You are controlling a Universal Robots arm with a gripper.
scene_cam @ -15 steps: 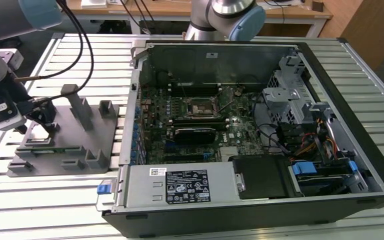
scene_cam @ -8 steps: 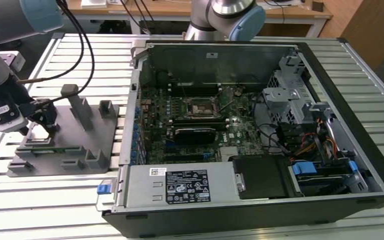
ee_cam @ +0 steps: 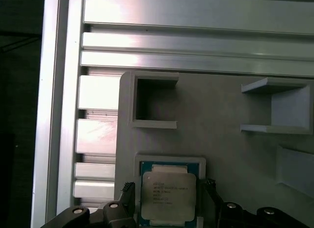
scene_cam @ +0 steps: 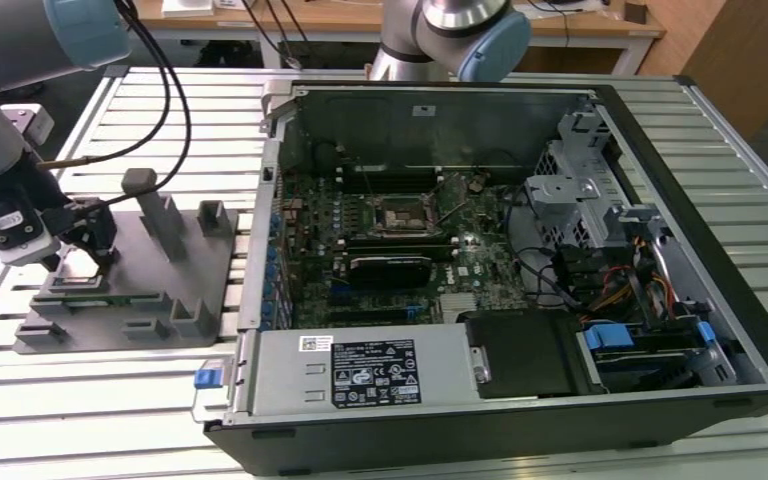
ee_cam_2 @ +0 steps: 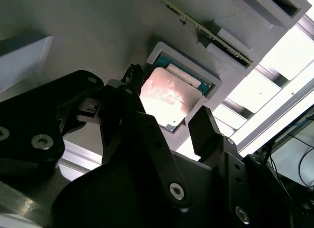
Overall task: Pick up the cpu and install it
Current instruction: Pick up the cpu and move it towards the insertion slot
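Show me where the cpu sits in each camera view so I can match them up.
Exterior view: the cpu lies on the grey fixture at the exterior view's left, under the gripper.
Second wrist view: the cpu is the pale square in the fixture's pocket, between the gripper's fingers.
First wrist view: the cpu sits in that same pocket.
Shared landmark: the raised frame of that pocket.

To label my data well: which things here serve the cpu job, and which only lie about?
Job: cpu, hand astride it, grey fixture, motherboard socket.
Lying about: power supply, coloured cables, drive cage.
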